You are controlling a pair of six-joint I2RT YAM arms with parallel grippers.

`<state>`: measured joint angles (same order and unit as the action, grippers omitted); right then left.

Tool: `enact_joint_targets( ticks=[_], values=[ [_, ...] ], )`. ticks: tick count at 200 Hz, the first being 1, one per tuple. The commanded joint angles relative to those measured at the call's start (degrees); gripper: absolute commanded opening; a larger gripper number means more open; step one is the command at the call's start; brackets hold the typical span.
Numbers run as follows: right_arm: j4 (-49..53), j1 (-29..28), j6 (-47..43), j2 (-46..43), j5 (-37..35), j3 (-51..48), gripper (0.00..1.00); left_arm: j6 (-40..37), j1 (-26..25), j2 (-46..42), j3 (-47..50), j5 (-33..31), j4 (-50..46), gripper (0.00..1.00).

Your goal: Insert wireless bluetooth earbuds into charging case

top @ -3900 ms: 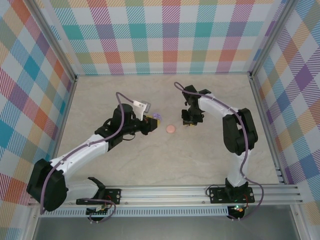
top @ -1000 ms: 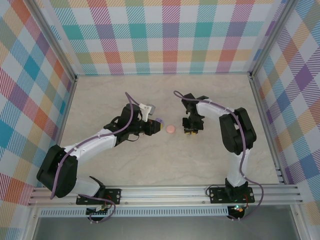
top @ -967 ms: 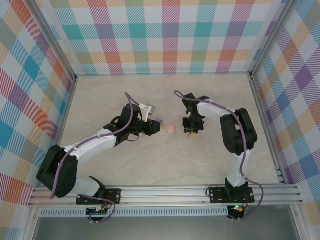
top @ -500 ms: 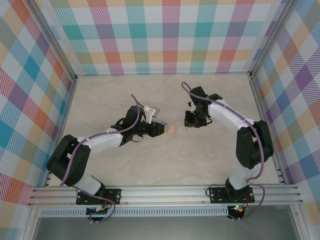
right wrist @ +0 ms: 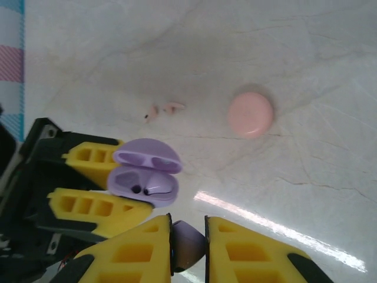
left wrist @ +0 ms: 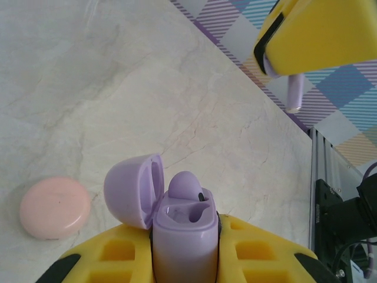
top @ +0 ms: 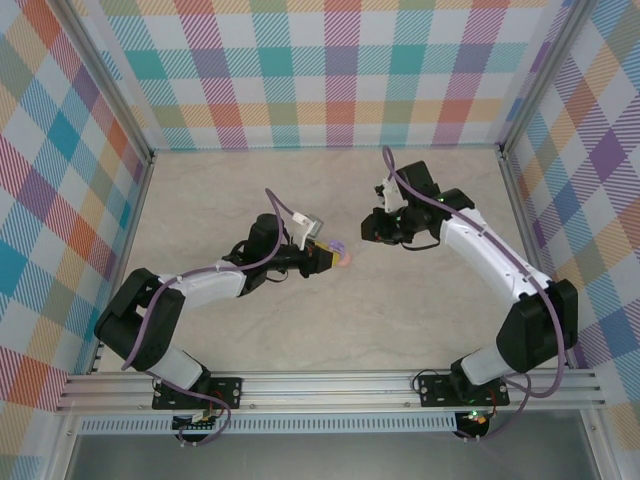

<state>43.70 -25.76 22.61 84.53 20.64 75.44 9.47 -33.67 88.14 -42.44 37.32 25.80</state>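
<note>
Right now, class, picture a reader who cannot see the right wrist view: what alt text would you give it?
A purple earbud is pinched between yellow jaws at the bottom, near an open purple case gripped by the other arm's yellow jaws. Beyond, on the marble table, lie two pale pink earbuds and a round pink disc.

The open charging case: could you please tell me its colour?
The charging case is lilac, lid and body alike, clearest in the left wrist view.
</note>
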Motion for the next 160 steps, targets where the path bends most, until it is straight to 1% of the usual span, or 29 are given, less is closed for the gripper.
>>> enact_joint_targets(
  ticks=[1,29,47,63,108,160],
  values=[
    [-2.2,-1.5,-2.4,-3.1,4.1,1.7,0.18,-5.5,-0.9,-3.6,0.9,2.2,3.9,0.12],
    [-2.4,-2.6,-3.5,-5.4,4.1,2.4,0.18,-7.8,-1.4,-6.4,1.0,2.8,3.4,0.12],
    [-2.9,-3.6,-3.7,-6.5,4.0,2.5,0.18,-9.6,-2.0,-7.8,0.0,3.0,0.4,0.12],
    [-2.6,-4.9,-4.2,-6.9,2.1,3.0,0.18,-10.8,-2.5,-8.6,-0.9,3.1,-1.9,0.12],
    [-1.7,-7.1,-5.1,-6.4,-1.1,4.2,0.18,-10.8,-3.1,-10.2,-3.0,4.4,-4.9,0.12],
    [-0.7,-8.7,-5.9,-5.4,-2.6,4.9,0.18,-10.2,-3.2,-11.6,-4.0,4.0,-6.5,0.12]
  ],
)
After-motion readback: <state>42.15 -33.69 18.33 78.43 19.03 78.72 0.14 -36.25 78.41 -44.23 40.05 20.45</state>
